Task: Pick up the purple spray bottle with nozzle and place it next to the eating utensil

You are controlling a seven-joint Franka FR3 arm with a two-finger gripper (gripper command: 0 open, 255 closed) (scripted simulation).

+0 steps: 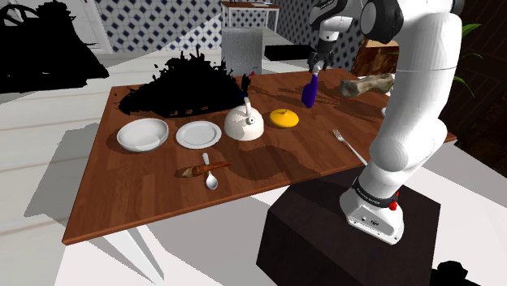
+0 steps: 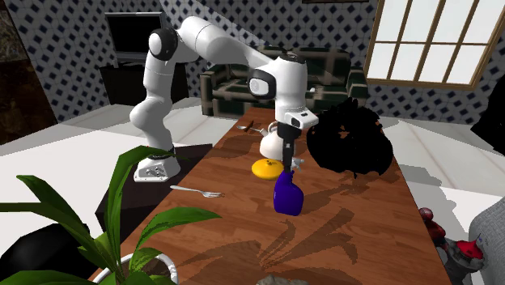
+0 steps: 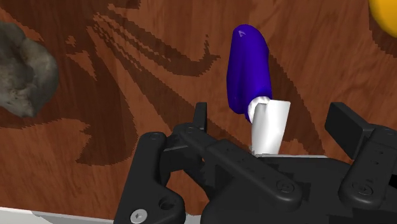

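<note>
Spoon: flat on the desk, near its front edge.
Fork: flat, close to the stand.
Bowl: white, just beside the plate.
Bottle: purple, standing on the desk beyond the orange; long axis upright, white nozzle on top.
Gripper: released, fingers astride the nozzle without touching it.

The pincer hangs right over the purple spray bottle on the wooden table, near a fork.
</note>
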